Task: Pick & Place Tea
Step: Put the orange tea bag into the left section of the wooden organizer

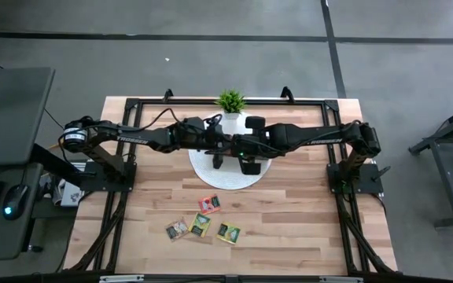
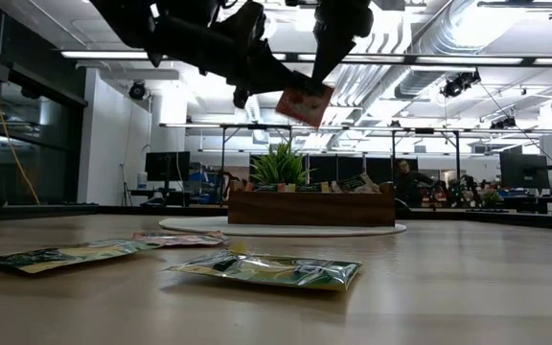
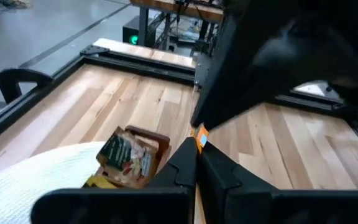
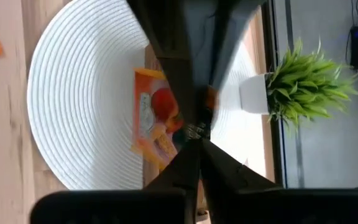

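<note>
My right gripper (image 2: 320, 84) hangs over the wooden tray (image 2: 311, 206) and is shut on a red-orange tea sachet (image 2: 305, 103), which also shows in the right wrist view (image 4: 154, 121). My left gripper (image 1: 219, 157) is shut on the same sachet over the white round mat (image 1: 211, 174). The tray stands on the mat and holds sachets, among them a green one (image 3: 126, 158). Several more sachets lie flat on the near table: red (image 1: 208, 203), grey (image 1: 177, 229), green (image 1: 200, 224) and yellow-green (image 1: 228, 233). My right gripper pinches the red-orange sachet at its upper edge (image 2: 320, 90) between the two fingers, coming from above and pointing down. The sachet hangs tilted below the fingers, lifted clear above the tray.
A small green potted plant (image 1: 230, 102) stands at the mat's far edge, just behind the tray. Black frame rails (image 1: 112, 220) run along the table's left, right and far sides. Bare wood lies near the loose sachets. The two arms sit close together over the mat.
</note>
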Robot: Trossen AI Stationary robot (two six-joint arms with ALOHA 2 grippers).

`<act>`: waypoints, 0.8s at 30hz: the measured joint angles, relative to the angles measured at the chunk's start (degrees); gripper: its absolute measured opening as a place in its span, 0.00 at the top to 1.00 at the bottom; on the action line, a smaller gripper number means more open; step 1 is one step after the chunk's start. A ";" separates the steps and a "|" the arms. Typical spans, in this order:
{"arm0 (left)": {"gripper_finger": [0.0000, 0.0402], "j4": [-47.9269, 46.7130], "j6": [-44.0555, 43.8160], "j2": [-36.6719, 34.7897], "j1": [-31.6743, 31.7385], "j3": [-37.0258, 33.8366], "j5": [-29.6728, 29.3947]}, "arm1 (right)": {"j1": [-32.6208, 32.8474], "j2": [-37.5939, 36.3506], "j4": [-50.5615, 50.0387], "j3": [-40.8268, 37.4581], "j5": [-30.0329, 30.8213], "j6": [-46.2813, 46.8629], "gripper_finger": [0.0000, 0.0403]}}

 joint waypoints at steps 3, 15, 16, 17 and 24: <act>1.00 -1.35 0.20 0.00 0.00 -0.03 -0.34 | -0.68 -0.89 -0.65 -0.01 -0.13 2.28 0.90; 1.00 -7.60 3.00 0.00 4.01 -0.27 -0.35 | -3.92 -8.98 -13.44 -0.01 -0.09 17.10 0.53; 1.00 -6.55 3.11 0.00 4.68 -0.70 -0.37 | -3.90 -9.64 -14.25 -0.01 0.18 17.90 0.51; 1.00 -5.33 3.08 0.00 5.49 -1.29 -0.35 | -3.78 -10.17 -14.73 -0.01 0.40 18.60 0.50; 1.00 8.92 -1.51 0.00 10.63 -10.14 3.82 | -1.99 -12.39 -18.28 -0.01 2.58 23.17 0.47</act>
